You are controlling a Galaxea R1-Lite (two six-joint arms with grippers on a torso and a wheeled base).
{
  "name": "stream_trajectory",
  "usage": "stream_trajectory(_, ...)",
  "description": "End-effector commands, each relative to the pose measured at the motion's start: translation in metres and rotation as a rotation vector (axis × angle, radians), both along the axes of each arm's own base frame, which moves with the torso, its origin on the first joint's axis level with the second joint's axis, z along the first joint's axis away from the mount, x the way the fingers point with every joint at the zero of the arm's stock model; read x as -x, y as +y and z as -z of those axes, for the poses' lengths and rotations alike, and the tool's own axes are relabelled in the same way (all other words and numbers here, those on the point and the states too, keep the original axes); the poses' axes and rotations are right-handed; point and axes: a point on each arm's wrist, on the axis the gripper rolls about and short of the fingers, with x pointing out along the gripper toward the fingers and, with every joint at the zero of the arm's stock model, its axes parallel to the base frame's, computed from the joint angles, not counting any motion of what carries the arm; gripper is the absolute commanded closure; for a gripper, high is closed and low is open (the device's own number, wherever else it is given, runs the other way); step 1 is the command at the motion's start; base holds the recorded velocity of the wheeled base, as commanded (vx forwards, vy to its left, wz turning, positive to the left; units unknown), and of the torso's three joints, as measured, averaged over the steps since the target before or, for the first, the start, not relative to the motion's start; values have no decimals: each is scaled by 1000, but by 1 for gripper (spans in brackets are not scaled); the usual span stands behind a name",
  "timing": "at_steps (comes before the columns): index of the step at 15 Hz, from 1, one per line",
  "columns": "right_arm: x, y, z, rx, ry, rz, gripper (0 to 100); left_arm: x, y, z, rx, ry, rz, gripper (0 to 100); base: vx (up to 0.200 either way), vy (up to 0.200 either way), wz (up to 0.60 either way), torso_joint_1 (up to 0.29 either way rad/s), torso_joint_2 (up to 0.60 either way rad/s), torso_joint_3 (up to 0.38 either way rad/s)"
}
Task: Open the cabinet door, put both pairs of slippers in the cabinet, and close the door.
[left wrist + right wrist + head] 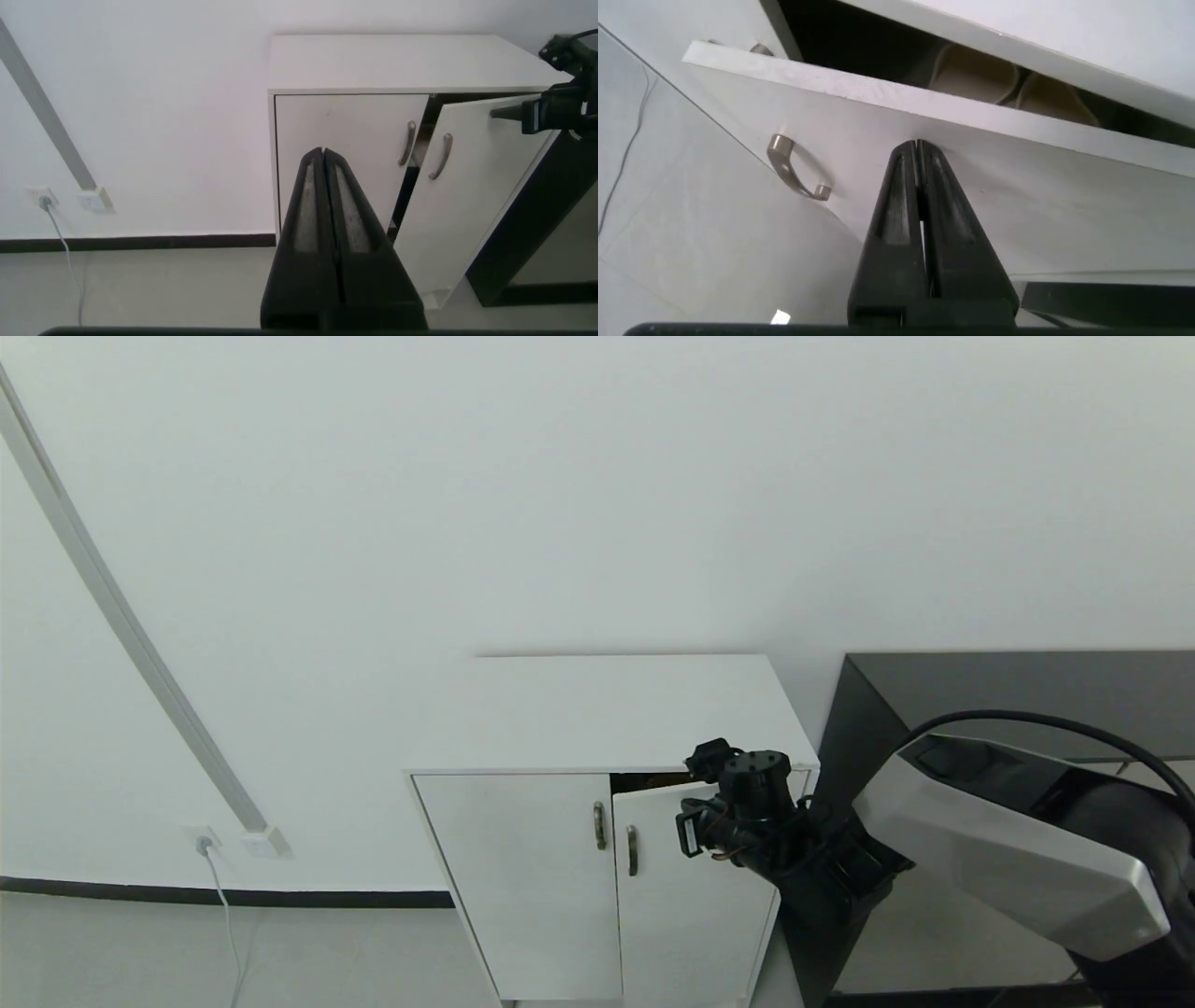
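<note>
The white two-door cabinet [607, 709] stands against the pale wall, and the head view cuts off its foot. Its left-hand door [513, 877] sits flush. Its right-hand door [691, 915] hangs ajar, with a dark gap along its top edge and a narrower one beside the two curved metal handles [598, 825].

Most of the inside is hidden. Through the gap, the right wrist view catches two pale beige rounded shapes [971, 75] side by side on a shelf. They look like slippers, but the door covers all except their upper curves, so the number of pairs cannot be told.

The right claw [920, 149] is pressed together, with only a hairline slit between its black fingers, and pinches nothing. It points at the outer face of the right-hand door just below the top edge, and whether the tips touch the panel cannot be told. In the head view the arm's black wrist covers the door's upper outer corner.

The left claw [322, 159] is also pressed together and holds nothing. It hangs well apart from the cabinet, pointing toward the left-hand door.

A dark glossy sideboard [1027, 691] stands just beside the cabinet and is partly blocked by the arm. A grey cable duct [121, 616] slants down the wall to a white socket [203, 843], and from another socket to its left a white cord runs out of view. Any markings on the sockets are too small to make out.
</note>
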Motion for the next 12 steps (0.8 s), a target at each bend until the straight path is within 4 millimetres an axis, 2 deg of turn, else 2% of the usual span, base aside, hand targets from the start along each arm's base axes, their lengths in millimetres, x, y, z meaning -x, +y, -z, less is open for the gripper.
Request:
stream_trajectory(1, -7, 2, 3, -2, -3, 5, 100, 0, 0, 0, 1, 1, -1, 100, 0, 0, 0, 0, 0, 0)
stream_trajectory(12, -27, -5, 8, 6, 7, 41, 100, 0, 0, 0, 1, 1, -1, 100, 0, 0, 0, 0, 0, 0)
